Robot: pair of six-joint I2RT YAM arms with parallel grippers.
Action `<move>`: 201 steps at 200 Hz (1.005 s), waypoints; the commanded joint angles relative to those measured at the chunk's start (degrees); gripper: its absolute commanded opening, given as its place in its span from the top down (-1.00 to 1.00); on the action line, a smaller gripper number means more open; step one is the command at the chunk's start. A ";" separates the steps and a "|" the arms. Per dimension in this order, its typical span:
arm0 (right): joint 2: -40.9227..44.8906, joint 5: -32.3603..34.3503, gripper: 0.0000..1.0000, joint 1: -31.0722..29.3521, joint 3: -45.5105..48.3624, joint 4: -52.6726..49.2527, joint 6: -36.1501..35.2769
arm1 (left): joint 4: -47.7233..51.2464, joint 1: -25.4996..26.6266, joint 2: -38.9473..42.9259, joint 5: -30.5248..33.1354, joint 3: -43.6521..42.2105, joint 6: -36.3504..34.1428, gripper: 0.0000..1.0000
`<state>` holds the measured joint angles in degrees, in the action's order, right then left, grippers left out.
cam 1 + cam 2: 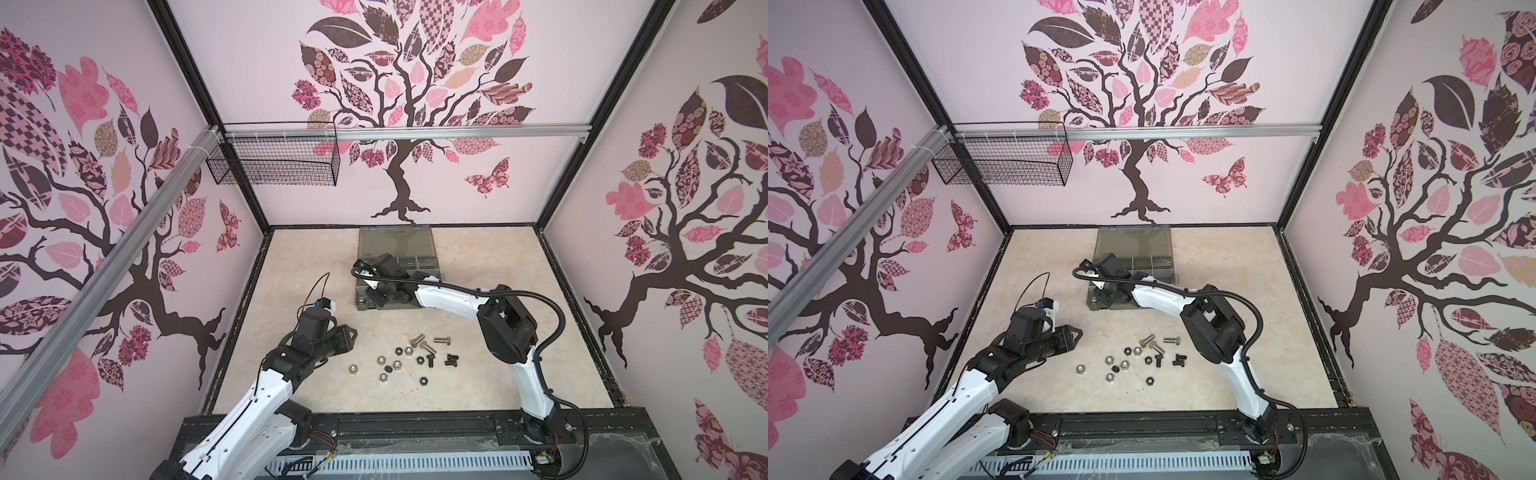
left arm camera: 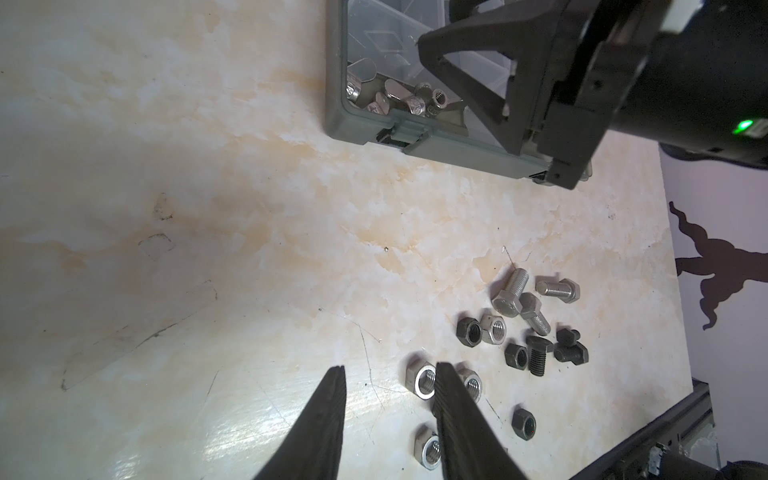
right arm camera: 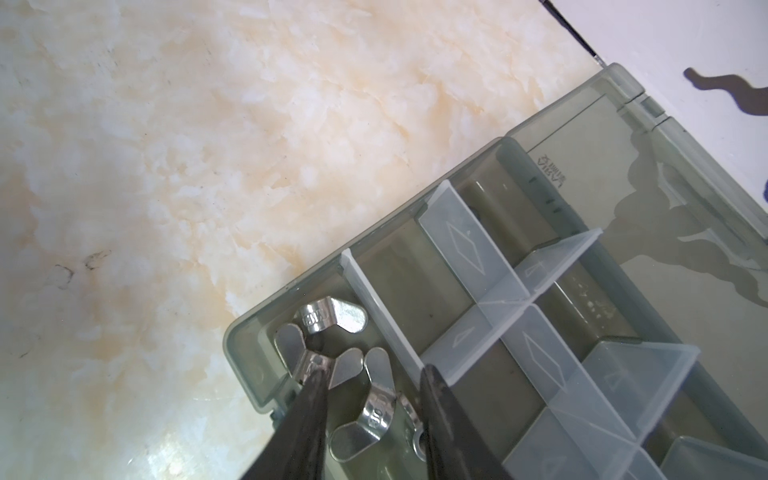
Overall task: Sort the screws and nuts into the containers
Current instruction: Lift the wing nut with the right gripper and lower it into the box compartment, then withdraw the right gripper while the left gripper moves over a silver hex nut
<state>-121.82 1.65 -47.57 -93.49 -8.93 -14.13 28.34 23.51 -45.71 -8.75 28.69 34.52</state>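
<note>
Loose screws and nuts lie in a pile on the marble tabletop: silver screws, black screws, silver nuts and black nuts. The smoky-grey case of containers stands open behind them. My right gripper hangs open over its near-left corner compartment, where silver wing nuts lie loose beneath the jaws. My left gripper hovers open just left of the pile, holding nothing.
The case's flat lid lies open toward the back wall. A black wire mesh basket hangs on the rear left rail, high above the table. A black frame rail runs along the table's front edge.
</note>
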 commanded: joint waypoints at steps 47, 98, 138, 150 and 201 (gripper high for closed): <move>27.43 2.81 0.19 1.77 23.79 6.60 7.53 | 0.81 0.11 -1.38 0.45 -1.27 -0.42 0.23; 44.33 6.52 0.16 2.60 43.10 4.59 14.22 | 4.22 1.90 -2.92 5.19 -0.26 -0.20 0.25; 53.64 8.18 0.16 3.79 54.26 3.22 21.76 | 6.75 6.38 -4.99 9.97 0.62 0.89 0.21; 55.59 8.43 0.15 3.75 56.47 2.81 22.82 | 7.38 7.50 -5.48 10.76 0.48 1.66 0.20; 62.31 9.15 0.14 3.86 62.36 2.75 26.50 | 10.03 8.61 -5.17 12.83 -0.41 3.86 0.17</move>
<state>-62.92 9.78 -44.05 -32.38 -6.02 9.08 36.34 31.70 -51.44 1.65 28.69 36.73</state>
